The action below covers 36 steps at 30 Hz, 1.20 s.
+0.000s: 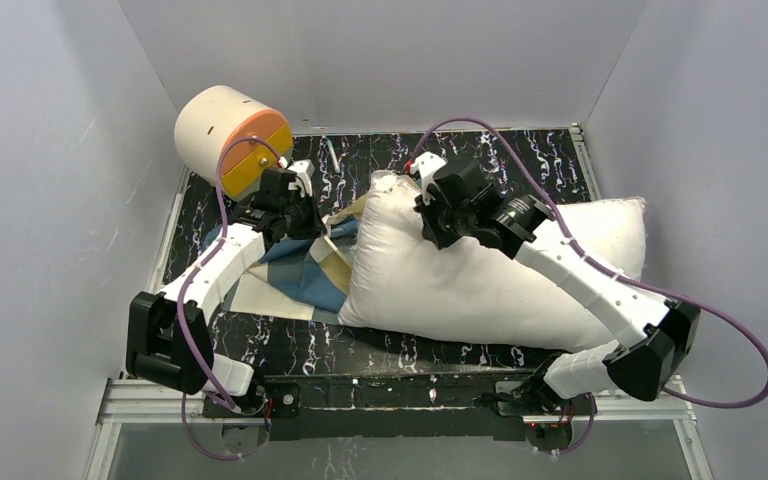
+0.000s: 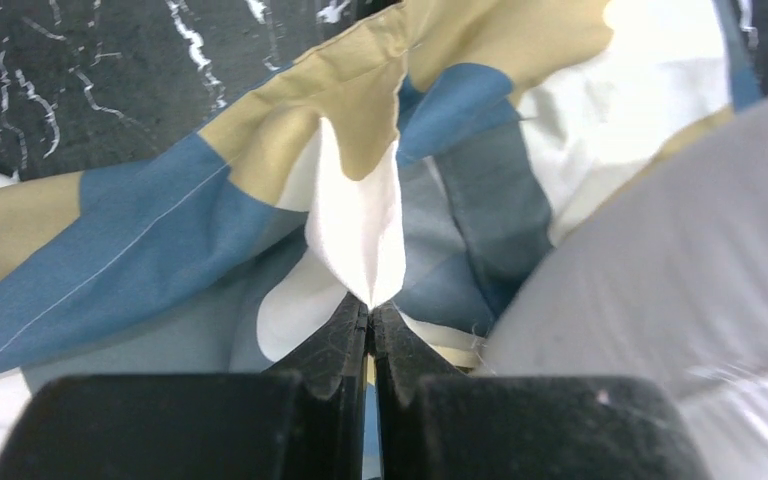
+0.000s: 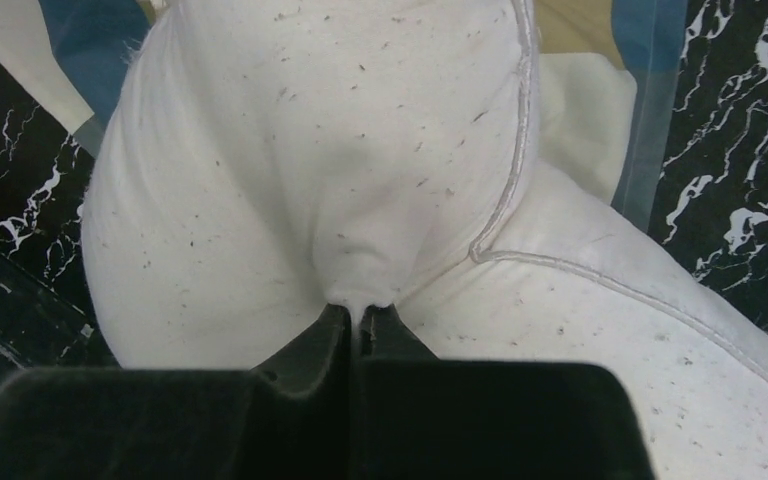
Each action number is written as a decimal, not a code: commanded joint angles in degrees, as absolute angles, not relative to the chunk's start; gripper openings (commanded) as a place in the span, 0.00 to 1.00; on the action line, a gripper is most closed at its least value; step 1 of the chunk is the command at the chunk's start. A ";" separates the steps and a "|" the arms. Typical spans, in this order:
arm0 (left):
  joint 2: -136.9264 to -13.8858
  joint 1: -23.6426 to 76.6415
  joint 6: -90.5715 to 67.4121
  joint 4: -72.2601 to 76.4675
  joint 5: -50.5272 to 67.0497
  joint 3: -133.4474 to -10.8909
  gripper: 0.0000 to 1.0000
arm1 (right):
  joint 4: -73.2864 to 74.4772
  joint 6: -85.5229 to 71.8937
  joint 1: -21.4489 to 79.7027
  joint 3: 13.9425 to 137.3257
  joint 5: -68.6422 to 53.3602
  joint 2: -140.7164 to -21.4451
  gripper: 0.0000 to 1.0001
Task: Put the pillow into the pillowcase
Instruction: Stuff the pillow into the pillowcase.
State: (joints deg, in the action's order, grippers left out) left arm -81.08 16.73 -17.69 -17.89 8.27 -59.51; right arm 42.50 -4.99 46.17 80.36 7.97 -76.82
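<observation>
The big white pillow [image 1: 480, 275] lies across the middle of the black marbled table, its left end over the pillowcase [image 1: 305, 275], a crumpled cover of blue, tan and cream blocks. My left gripper [image 1: 312, 222] is shut on a fold of the pillowcase [image 2: 260, 190]; the wrist view shows a cream pleat pinched at the tips of the left gripper [image 2: 370, 308]. My right gripper [image 1: 428, 215] is shut on a pinch of the pillow's [image 3: 340, 150] fabric near its far left corner, seen at the tips of the right gripper [image 3: 360, 312].
A cream-and-orange cylinder [image 1: 228, 138] stands at the back left, just behind the left wrist. A small white stick [image 1: 333, 155] lies near the back wall. White walls close in on three sides of the table [image 1: 520, 160].
</observation>
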 commanded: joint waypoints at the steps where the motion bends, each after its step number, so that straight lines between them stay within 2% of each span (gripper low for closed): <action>1: -76.53 16.66 -17.66 -14.55 12.90 -58.83 0.00 | 49.16 -1.77 45.97 84.62 2.25 -80.23 0.26; 2: -76.35 16.66 -18.35 -13.86 13.79 -58.40 0.00 | 47.97 -2.71 45.97 85.91 3.22 -80.59 0.36; 4: -76.21 16.64 -19.51 -12.27 15.60 -57.24 0.00 | 43.93 -2.86 45.96 87.62 3.13 -80.69 0.67; 8: -76.50 16.62 -21.59 -9.52 17.80 -54.88 0.00 | 34.19 0.77 44.81 86.78 1.42 -82.06 0.97; 13: -76.93 16.66 -22.15 -7.87 18.65 -54.08 0.00 | 33.24 3.98 42.64 92.45 0.99 -91.70 0.98; 19: -77.69 16.62 -21.71 -7.59 17.83 -53.26 0.00 | 35.76 4.01 38.25 105.31 -1.22 -105.12 0.98; 24: -77.70 16.68 -21.91 -7.75 17.05 -51.92 0.00 | 44.12 3.59 34.96 122.23 -5.98 -118.04 0.98; 27: -77.87 16.64 -22.11 -7.70 16.85 -51.10 0.00 | 52.49 5.72 32.35 129.99 -13.86 -124.27 0.98; 29: -78.02 16.61 -22.23 -7.59 16.57 -50.81 0.00 | 53.80 8.60 31.55 127.22 -18.14 -123.69 0.98; 33: -78.58 16.66 -22.64 -7.46 16.81 -51.04 0.00 | 49.70 17.58 31.38 114.97 -21.32 -114.18 0.98; 36: -79.22 16.62 -23.19 -7.15 17.08 -51.30 0.00 | 53.79 22.43 31.35 120.30 -23.98 -113.64 0.98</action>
